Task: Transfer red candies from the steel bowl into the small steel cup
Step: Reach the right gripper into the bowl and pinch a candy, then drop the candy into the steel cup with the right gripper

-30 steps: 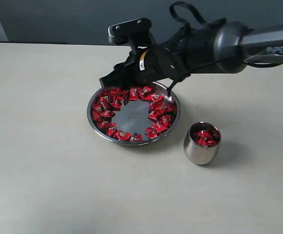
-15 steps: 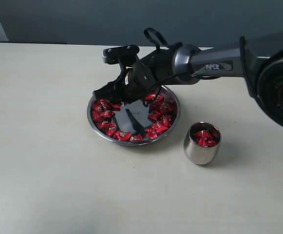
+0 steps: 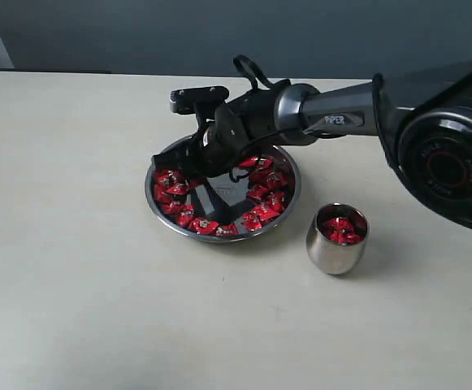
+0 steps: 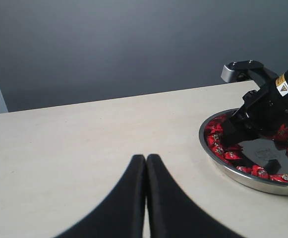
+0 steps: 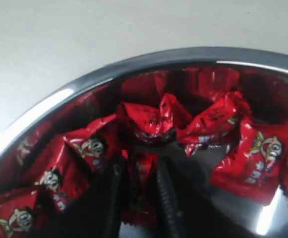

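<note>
The right pincer [image 5: 140,169] is down in the far-left part of the bowl [image 3: 219,238], its 2 fingers [image 5: 166,198] nearly together with 1 candy [image 5: 143,161] pinched between them; we judge it clamped on that candy. The left pincer [image 4: 145,198] hangs over bare table [image 3: 73,284], left of the bowl and well apart from it, tips pressed together and holding nothing.

We judge the step to be the grasp of the next candy. The next move calls for a straight lift clear of the rim without dragging neighbours out. After that comes a carry to the right and nearer, then a release right over the narrow cup [image 3: 335,244]. The cup stands just beside the bowl without touching it.

By our count there are 1 bowl, 1 cup and 2 pincers. Roughly 20 candies [image 3: 260,195] ring the bowl's edge, with the middle bare. The cup already holds a few, at least 3; those below are hidden.
</note>
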{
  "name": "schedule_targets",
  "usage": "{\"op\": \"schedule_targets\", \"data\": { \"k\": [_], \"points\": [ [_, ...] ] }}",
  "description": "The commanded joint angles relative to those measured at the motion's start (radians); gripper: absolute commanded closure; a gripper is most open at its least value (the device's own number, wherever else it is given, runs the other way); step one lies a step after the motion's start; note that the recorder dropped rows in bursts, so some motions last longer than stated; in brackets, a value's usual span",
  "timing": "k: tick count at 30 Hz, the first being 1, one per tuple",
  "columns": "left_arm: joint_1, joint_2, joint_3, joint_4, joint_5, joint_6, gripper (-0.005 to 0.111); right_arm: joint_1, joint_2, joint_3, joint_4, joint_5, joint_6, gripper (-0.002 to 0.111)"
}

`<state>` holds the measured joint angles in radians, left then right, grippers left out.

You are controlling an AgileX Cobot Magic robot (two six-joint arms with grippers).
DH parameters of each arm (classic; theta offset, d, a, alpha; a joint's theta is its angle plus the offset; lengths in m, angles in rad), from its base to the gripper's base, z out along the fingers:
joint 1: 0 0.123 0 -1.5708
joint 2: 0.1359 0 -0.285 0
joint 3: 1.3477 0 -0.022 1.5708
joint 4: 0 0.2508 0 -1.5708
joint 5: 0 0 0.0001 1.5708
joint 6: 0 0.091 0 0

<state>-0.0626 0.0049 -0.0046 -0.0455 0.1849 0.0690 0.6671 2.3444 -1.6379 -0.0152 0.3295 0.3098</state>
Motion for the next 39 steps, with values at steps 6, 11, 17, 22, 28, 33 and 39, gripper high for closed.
{"op": "schedule_targets", "data": {
  "k": [6,11,17,22,28,33,39],
  "points": [
    [0.001,-0.005,0.005,-0.001,-0.005,-0.001,0.105,0.005,-0.196,-0.002,-0.013,0.226,-0.003,0.105],
    [0.001,-0.005,0.005,-0.001,-0.005,-0.001,0.105,0.049,-0.354,0.044,-0.117,0.313,-0.003,0.105],
    [0.001,-0.005,0.005,-0.001,-0.005,-0.001,0.105,0.074,-0.684,0.383,-0.126,0.171,0.008,0.105],
    [0.001,-0.005,0.005,-0.001,-0.005,-0.001,0.105,0.016,-0.919,0.658,-0.172,0.195,0.012,0.105],
    [0.001,-0.005,0.005,-0.001,-0.005,-0.001,0.105,-0.076,-0.981,0.811,-0.189,0.184,0.024,0.105],
    [0.001,-0.005,0.005,-0.001,-0.005,-0.001,0.105,-0.099,-0.964,0.856,-0.189,0.167,0.024,0.105],
    [0.001,-0.005,0.005,-0.001,-0.005,-0.001,0.105,-0.099,-0.941,0.867,-0.185,0.17,0.024,0.105]
  ]
}}
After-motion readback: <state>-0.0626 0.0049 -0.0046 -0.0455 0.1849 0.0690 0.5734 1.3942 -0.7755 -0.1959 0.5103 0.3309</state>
